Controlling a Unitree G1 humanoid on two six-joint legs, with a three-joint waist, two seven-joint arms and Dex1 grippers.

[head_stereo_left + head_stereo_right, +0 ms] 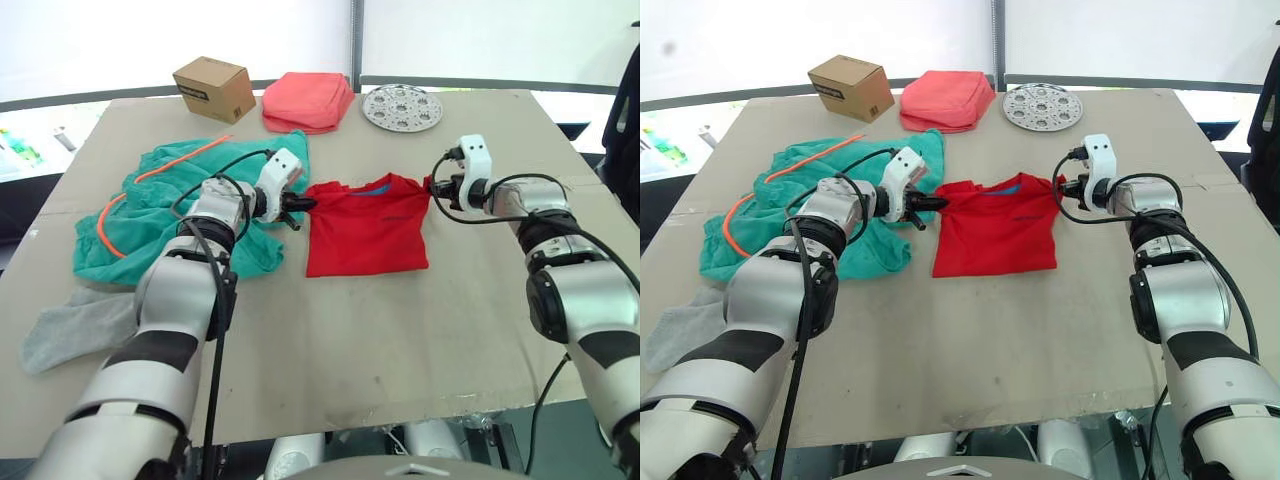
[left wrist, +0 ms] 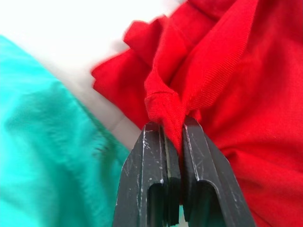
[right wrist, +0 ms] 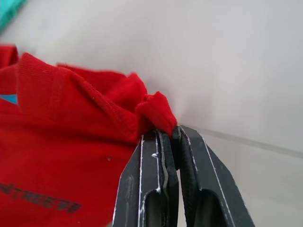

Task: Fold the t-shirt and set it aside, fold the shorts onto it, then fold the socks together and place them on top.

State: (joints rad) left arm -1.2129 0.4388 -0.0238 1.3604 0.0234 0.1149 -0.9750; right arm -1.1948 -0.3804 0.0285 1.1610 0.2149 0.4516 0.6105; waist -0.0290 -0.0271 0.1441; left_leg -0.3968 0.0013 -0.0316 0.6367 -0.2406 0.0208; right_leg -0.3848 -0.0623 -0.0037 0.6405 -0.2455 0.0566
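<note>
Pinching the t-shirt [image 1: 366, 228] at opposite shoulders, both claws clamped; its chest print unreadable.

This looks like a robot test room or lab rather than a home. The flat table [image 1: 330, 330] is covered in plain brown cardboard sheets and stands before bare white walls. Unrelated props sit along its far edge: a small brown cardboard box [image 1: 213, 88] and a round perforated metal disc [image 1: 402, 107].

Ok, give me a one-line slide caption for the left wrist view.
Left gripper pinching a bunched corner of the red t-shirt, teal shorts alongside.
</note>
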